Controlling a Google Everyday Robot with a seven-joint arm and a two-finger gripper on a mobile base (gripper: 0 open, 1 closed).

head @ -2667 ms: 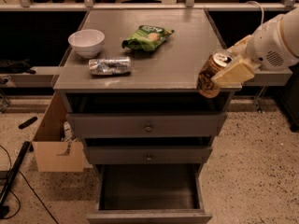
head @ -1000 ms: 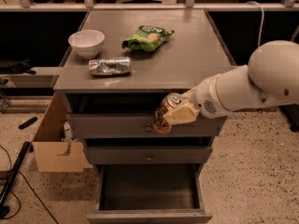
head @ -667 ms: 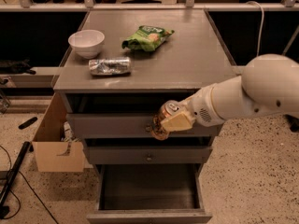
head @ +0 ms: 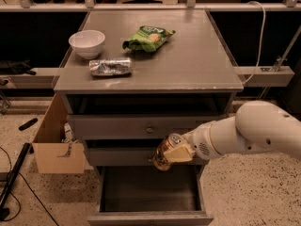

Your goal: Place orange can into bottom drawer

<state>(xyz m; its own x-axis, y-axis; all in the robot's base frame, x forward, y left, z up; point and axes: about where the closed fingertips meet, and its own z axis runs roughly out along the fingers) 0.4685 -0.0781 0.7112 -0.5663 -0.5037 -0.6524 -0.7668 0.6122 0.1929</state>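
Clamped around the orange can [head: 162, 154], the end effector [head: 174, 153] hangs in front of the grey cabinet [head: 221, 81], with one pale finger [head: 179, 153] lying across the can's side. The can is held tilted, its silver top pointing up and to the right and its base down and to the left. It sits in front of the lower knobbed drawer [head: 122, 157], covering the middle of that drawer's face. The white arm [head: 254, 131] reaches in from the right edge of the view.

Directly below the can, the bottom drawer [head: 141, 189] is pulled out, with its dark inside showing. The can is above this drawer and not inside it. Above the end effector, the upper knobbed drawer [head: 108, 126] is closed, with a small knob [head: 149, 130] at its centre, and over it there is a dark open gap under the cabinet's top.

On the top, a white bowl [head: 87, 43] stands near the left edge. A crushed silver can [head: 110, 66] lies on its side just in front of the bowl, and a green bag [head: 148, 36] lies further back near the middle. On the speckled floor [head: 249, 192], left of the cabinet, stands an open cardboard box [head: 59, 149].
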